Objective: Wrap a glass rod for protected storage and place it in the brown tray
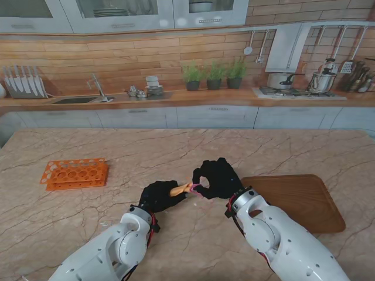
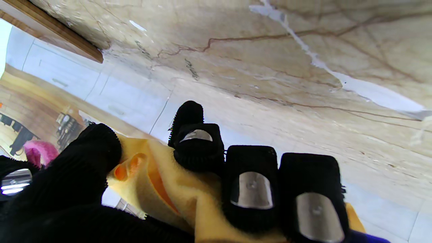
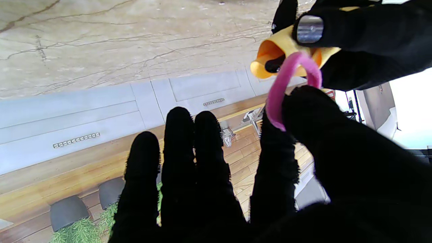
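Observation:
My left hand (image 1: 159, 196) is shut on a rolled yellow cloth bundle (image 1: 179, 189) near the middle of the table, lifted off it. The roll's open end (image 3: 270, 57) faces my right hand; the glass rod itself is hidden inside. My right hand (image 1: 218, 178) pinches a pink band (image 1: 195, 187) between thumb and forefinger, its other fingers spread. The pink loop (image 3: 283, 87) hangs right at the roll's end. In the left wrist view the cloth (image 2: 162, 185) sits under my curled fingers (image 2: 251, 189). The brown tray (image 1: 299, 199) lies to the right.
An orange tube rack (image 1: 75, 173) stands at the left of the marble table (image 1: 176, 146). Beyond the table's far edge runs a kitchen counter with a sink, potted plants and pots.

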{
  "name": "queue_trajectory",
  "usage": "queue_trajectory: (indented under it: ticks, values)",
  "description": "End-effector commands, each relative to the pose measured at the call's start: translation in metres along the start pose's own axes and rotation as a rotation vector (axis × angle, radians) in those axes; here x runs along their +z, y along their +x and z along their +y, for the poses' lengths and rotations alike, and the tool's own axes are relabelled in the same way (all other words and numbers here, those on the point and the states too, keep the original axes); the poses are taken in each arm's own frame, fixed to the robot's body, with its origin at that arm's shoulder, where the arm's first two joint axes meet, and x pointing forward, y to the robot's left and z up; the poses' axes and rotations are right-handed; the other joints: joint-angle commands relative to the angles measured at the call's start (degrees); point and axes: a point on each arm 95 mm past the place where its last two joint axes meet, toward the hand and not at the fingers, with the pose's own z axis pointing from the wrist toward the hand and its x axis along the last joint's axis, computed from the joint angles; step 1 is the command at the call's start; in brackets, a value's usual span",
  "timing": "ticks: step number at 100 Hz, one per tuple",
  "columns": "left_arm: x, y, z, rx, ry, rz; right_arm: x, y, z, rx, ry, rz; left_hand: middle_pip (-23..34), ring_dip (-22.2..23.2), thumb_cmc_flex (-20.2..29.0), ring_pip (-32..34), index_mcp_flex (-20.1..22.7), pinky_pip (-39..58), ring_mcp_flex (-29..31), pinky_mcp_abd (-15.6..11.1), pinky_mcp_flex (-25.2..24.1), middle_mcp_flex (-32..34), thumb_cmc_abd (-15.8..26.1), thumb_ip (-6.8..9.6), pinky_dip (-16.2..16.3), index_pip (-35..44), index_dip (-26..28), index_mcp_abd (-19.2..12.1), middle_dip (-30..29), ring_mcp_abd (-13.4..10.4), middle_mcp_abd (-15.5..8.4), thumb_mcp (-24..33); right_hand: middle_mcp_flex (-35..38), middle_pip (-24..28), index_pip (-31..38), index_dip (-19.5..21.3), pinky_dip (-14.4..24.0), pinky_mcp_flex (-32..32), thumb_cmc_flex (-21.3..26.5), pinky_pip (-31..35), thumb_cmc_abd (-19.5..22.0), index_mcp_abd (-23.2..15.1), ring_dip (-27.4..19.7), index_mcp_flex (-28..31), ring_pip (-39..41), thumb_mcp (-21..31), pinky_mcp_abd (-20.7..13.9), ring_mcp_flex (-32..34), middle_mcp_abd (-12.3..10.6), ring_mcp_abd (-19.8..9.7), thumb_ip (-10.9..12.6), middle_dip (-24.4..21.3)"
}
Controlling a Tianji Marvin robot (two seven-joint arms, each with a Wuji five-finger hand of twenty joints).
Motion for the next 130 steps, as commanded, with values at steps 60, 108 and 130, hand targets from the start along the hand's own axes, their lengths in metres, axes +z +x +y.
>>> queue_trajectory:
  ticks: [60, 108, 130]
  values:
    - [-0.001, 0.007, 0.007, -0.033, -0.010, 0.008, 0.003, 0.006, -0.009, 0.013, 0.047, 0.003, 1.76, -0.75, 2.00, 6.48, -0.20, 15.64, 1.41, -0.91, 1.20, 1.80, -0.36, -1.58, 0.89, 0.74, -0.02, 0.09, 0.77, 2.41, -0.63, 1.20, 1.25, -0.99, -0.65, 0.51, 0.75, 0.37, 2.27, 0.38, 1.24, -1.42, 0.01, 1.79, -0.95, -0.28, 0.57, 0.99, 0.21, 0.08, -1.78, -0.31]
    - [-0.003, 0.007, 0.008, -0.033, -0.015, 0.020, 0.005, 0.000, -0.011, -0.021, 0.022, -0.016, 1.72, -0.84, -0.20, 6.08, -0.50, 15.64, 1.41, -1.79, 1.27, 1.64, -4.27, -2.10, 0.21, 0.62, -0.01, 0.06, 1.09, 2.04, -1.23, 4.83, 1.25, -1.05, -1.27, 0.29, 0.87, 0.38, 1.37, 0.33, 1.41, -0.03, 0.12, -0.75, -0.98, -0.79, 0.57, 1.24, -0.07, 0.10, -1.81, 0.00]
    - [-0.005, 0.008, 0.009, -0.037, -0.024, 0.026, 0.005, -0.001, -0.012, -0.017, 0.013, -0.028, 1.89, -0.78, -1.15, 6.07, -0.43, 15.64, 1.43, -2.11, 1.32, 1.71, -5.70, -2.30, 0.38, 0.68, 0.02, 0.06, 1.16, 1.16, -1.55, 4.79, 0.17, -0.96, -2.14, -0.48, 0.94, 0.39, -2.46, 0.30, -0.22, 2.29, 0.26, -6.40, -1.33, -0.88, 0.57, 0.56, 0.01, -0.19, -0.99, 0.30]
